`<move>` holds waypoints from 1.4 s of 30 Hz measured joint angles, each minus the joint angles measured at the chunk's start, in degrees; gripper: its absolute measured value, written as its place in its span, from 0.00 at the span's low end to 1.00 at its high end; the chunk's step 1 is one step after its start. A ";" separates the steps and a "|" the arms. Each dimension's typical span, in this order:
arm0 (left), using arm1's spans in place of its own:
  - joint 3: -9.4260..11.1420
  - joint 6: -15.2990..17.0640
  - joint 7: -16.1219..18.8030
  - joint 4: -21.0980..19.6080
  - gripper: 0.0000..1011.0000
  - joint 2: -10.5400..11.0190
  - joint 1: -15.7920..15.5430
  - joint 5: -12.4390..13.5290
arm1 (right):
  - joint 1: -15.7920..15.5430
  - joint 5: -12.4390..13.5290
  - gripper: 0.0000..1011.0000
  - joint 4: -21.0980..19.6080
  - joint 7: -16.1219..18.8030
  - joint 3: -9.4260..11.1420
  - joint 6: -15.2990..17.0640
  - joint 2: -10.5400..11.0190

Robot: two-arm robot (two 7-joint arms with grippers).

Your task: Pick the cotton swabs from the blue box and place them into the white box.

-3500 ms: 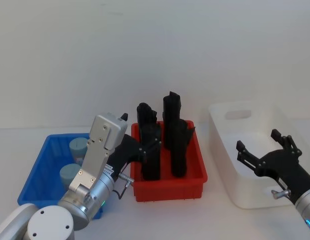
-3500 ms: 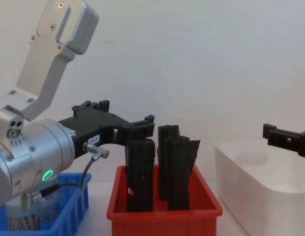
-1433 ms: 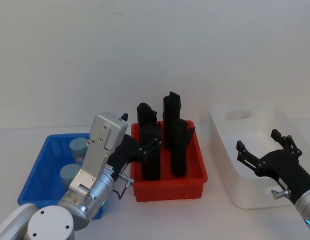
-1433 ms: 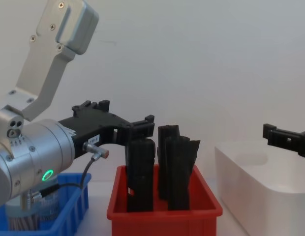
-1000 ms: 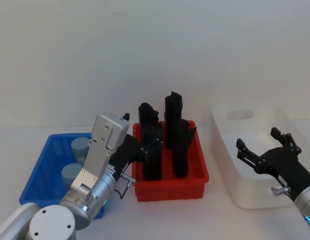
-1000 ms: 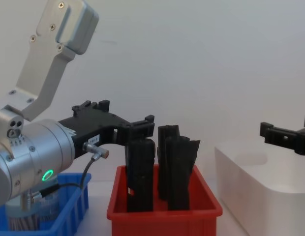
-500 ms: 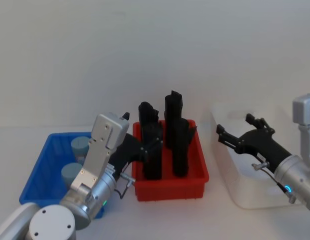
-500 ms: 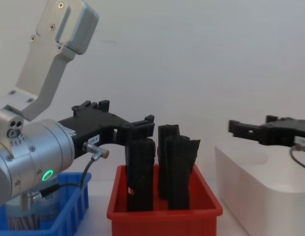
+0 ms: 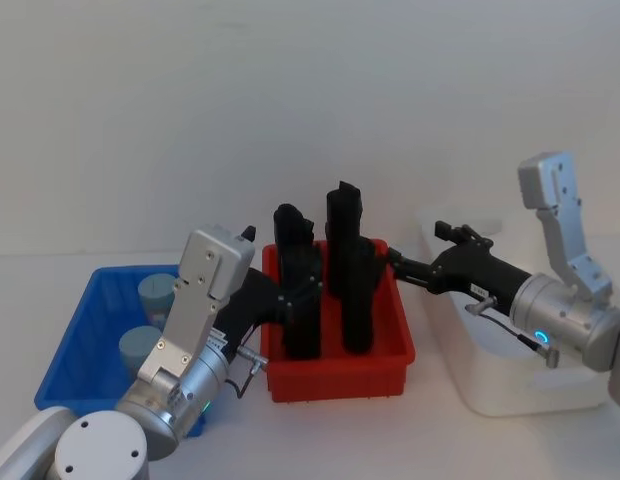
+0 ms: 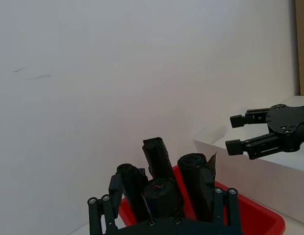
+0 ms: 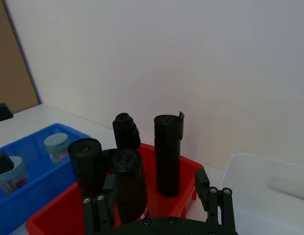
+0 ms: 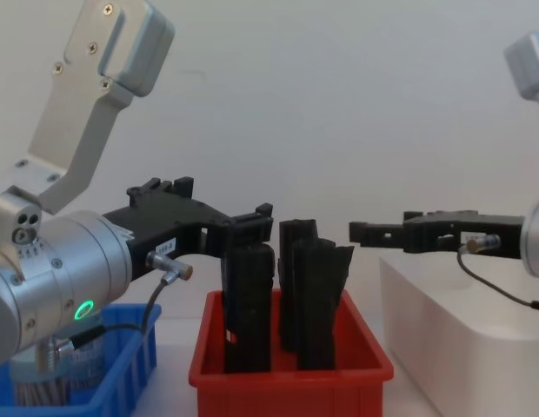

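A plain white wall (image 9: 290, 100) stands behind. Head view: the right gripper (image 9: 418, 248) has swung off the white box (image 9: 500, 390) toward the red bin (image 9: 340, 375), wide and empty. Right wrist view: the swabs (image 11: 57, 144) it likely wants sit in the blue box (image 11: 24, 200). Chest view: the left gripper (image 12: 209, 208) stays parked, wide too.

The white label (image 12: 168, 246) on the left gripper (image 12: 252, 222) is illegible.

a plain matt white wall (image 9: 310, 100) spans the head view from 9 through 12 to 3 o'clock, meeting a smooth white worktop (image 9: 430, 440) that runs down to 6 o'clock. a flat brown panel (image 11: 14, 58) stands beside the wall. light is soft and even.
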 joint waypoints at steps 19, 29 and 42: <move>0.00 0.00 0.00 0.00 0.99 0.00 0.00 0.00 | 4.58 -6.24 0.99 3.29 4.40 -1.02 4.82 -0.41; 0.00 0.00 0.00 0.00 0.99 0.00 0.00 0.00 | 6.51 -6.82 0.99 6.14 5.69 -2.47 4.29 -1.91; 0.00 0.00 0.00 0.00 0.99 0.00 0.00 0.01 | 9.18 -8.77 0.99 11.81 5.37 -4.81 1.84 -4.26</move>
